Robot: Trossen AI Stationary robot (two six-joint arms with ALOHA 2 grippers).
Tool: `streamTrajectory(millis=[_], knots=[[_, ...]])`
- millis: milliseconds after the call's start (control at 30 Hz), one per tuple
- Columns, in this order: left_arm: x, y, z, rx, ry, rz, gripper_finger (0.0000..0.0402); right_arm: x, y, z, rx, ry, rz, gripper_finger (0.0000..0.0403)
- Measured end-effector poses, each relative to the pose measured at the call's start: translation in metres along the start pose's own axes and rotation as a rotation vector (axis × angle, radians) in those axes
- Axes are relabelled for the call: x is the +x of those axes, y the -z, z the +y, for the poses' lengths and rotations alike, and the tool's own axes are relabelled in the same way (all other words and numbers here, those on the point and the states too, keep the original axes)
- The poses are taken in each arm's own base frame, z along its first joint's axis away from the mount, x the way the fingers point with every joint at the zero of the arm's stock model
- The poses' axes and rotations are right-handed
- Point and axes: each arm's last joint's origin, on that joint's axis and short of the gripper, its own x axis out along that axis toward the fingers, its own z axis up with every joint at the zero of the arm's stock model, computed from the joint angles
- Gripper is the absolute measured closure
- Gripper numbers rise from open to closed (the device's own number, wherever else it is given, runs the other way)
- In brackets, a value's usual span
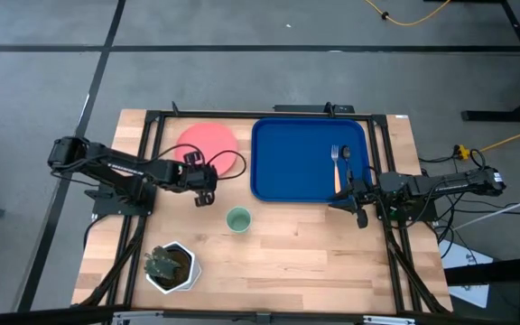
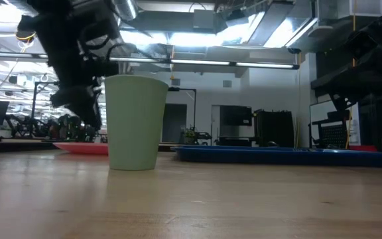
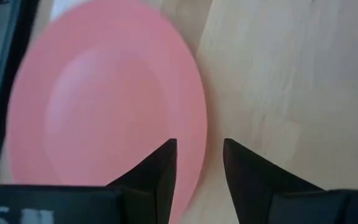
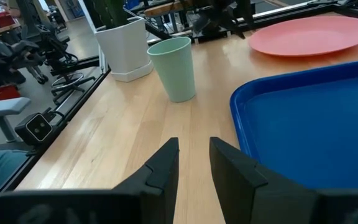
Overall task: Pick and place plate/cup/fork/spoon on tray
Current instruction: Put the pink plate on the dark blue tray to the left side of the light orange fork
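The coral-pink plate (image 1: 210, 144) lies flat on the table, left of the blue tray (image 1: 287, 162). The fork (image 1: 336, 167) and the dark spoon (image 1: 346, 161) lie side by side in the tray's right part. The pale green cup (image 1: 238, 219) stands upright on the table, near of the tray's left corner. My left gripper (image 1: 208, 188) is open and hangs above the plate's near right rim (image 3: 199, 134), with the rim showing in the gap between its fingers. My right gripper (image 1: 357, 206) is open a little and empty, just near of the tray's near right corner.
A white pot with a plant (image 1: 170, 266) stands near the table's near left corner. A black frame runs along the table's left, far and right sides. Bare wood lies between the cup and my right gripper (image 4: 194, 158).
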Motion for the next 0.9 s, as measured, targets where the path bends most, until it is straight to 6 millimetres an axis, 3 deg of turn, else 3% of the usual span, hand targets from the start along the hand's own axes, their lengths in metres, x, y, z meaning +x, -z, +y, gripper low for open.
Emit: streamTrajectory(millis=[133,400,633,767,900], knots=[[0.007,0.011,-0.002,-0.005,-0.001,0.017,0.0278,0.0,0.0,0.0,0.001,0.0,0.001,0.0308],[0.009,0.014,-0.002,0.061,-0.019,0.018,0.0278,0.0,0.0,0.0,0.001,0.0,0.001,0.0308],[0.022,0.033,-0.006,0.046,-0.007,0.005,0.0278,0.0,0.0,0.0,0.001,0.001,0.002,0.0308],[0.022,0.032,-0.003,0.038,-0.093,-0.02,0.0278,0.0,0.001,0.0,0.003,0.001,0.005,0.0308],[0.023,0.032,-0.004,0.077,-0.06,-0.013,0.0278,0.0,0.0,0.0,0.003,0.001,0.005,0.0308]])
